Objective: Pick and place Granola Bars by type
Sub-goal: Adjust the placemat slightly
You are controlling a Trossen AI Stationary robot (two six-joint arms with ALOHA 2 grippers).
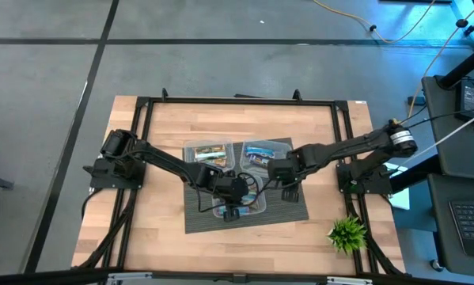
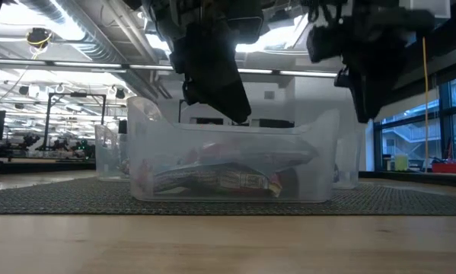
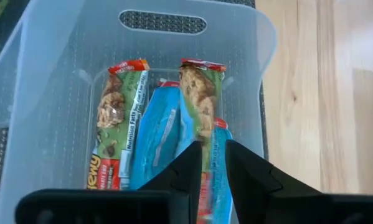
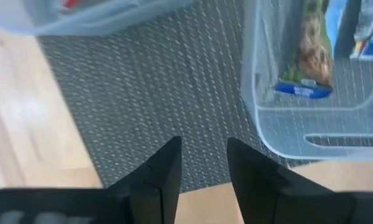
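While the left gripper (image 3: 213, 163) hangs over the near tub (image 1: 238, 204), the front one on the grey mat (image 1: 292, 210), its fingers are a narrow slit apart with a green-and-red bar (image 3: 200, 93) showing between them. I cannot tell whether they pinch that bar or only frame it, so I treat the grip as unconfirmed.

Inside this tub the left wrist view shows another green-and-red bar (image 3: 114, 118) against one wall, a blue bar (image 3: 161, 134) beside it, and the first green-and-red bar lying partly over the blue one. So the near tub holds mixed types, and I judge the step in hand is lifting one bar out.

Behind the near tub stand two more tubs: the left rear tub (image 1: 206, 153) and the right rear tub (image 1: 260, 154), each already holding bars.

To do this well I would come down squarely over the top green-and-red bar, fingers across its narrow width, and keep the tips off the blue wrapper below. Foil is slick, so I would squeeze at mid-length. I would lift straight up until clear of the tub's rim before moving sideways.

The right gripper (image 4: 203, 163) is moving just right of the near tub, above the mat, fingers parted and holding nothing. I would keep it out of the left arm's path.
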